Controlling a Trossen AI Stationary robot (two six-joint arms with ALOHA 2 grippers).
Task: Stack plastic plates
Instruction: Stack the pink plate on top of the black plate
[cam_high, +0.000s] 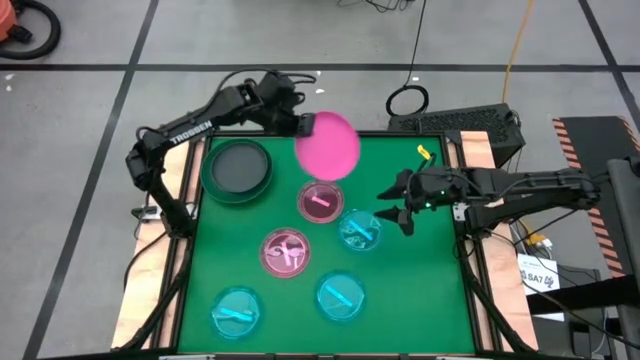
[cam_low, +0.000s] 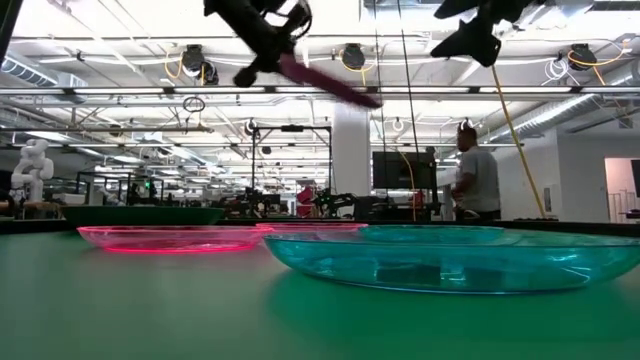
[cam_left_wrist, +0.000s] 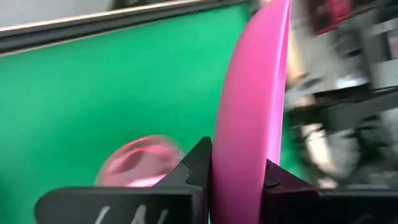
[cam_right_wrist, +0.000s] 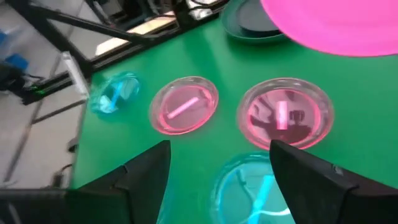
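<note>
My left gripper (cam_high: 305, 126) is shut on the opaque magenta plate (cam_high: 328, 146), high over the table's far middle; the low view shows that plate (cam_low: 332, 83) in the air. The dark green plates (cam_high: 238, 168) sit stacked at the far left. Two translucent pink plates (cam_high: 320, 201) (cam_high: 286, 252) and three cyan plates (cam_high: 360, 230) (cam_high: 340, 296) (cam_high: 236, 310) lie flat on the green mat. My right gripper (cam_high: 400, 206) is open and hovers right of the nearest cyan plate (cam_right_wrist: 249, 186), touching nothing. My left gripper pinches the magenta plate's rim (cam_left_wrist: 239, 180) between its two fingers (cam_left_wrist: 198, 163), one on each face. The fingers reach it from the table's far left side. The plate is lifted clear and stands out from the fingers, tilted, its free edge (cam_low: 372, 100) lower.
The green mat (cam_high: 430, 300) has bare room along its right side and near edge. A small yellow tag sits on my right arm, by its wrist. Wooden borders edge the mat. A person (cam_low: 478, 180) stands in the room beyond the table.
</note>
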